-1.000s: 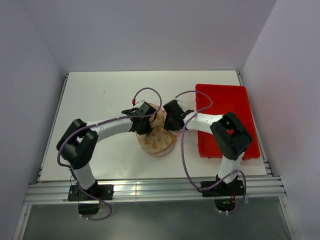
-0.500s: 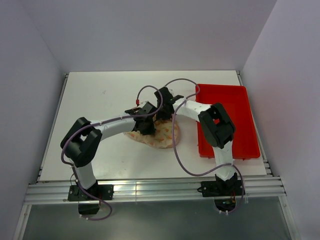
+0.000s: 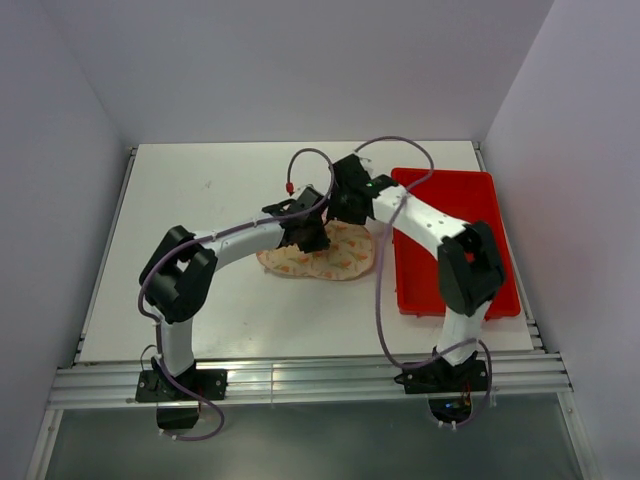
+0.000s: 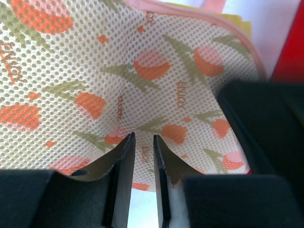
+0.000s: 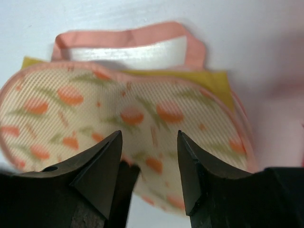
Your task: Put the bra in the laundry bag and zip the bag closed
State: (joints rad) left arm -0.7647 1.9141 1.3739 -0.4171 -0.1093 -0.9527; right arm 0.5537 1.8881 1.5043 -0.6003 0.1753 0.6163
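Note:
The laundry bag (image 3: pixel 338 258) lies folded over on the white table, its orange-printed outside up. A strip of the mustard-yellow bra (image 5: pixel 211 81) sticks out along the bag's (image 5: pixel 95 109) far edge, under its pink rim. The same yellow shows at the bag's (image 4: pixel 95 71) top edge as a sliver of the bra (image 4: pixel 233 19). My left gripper (image 3: pixel 308 238) hangs over the bag's middle. Its jaws (image 4: pixel 144 137) stand a narrow gap apart with nothing between them. My right gripper (image 3: pixel 345 208) is just behind the bag, open (image 5: pixel 149 135) and empty.
A red plastic tray (image 3: pixel 455 195) sits at the right of the table, close beside the bag, and its red wall (image 4: pixel 290 52) shows in the left wrist view. The bag's pink loop handle (image 5: pixel 124 38) lies flat on the table behind it.
The bag's flap has been folded over and the bag now lies flatter and farther right. My right gripper opened, let go and moved up and away. My left gripper followed to the right.

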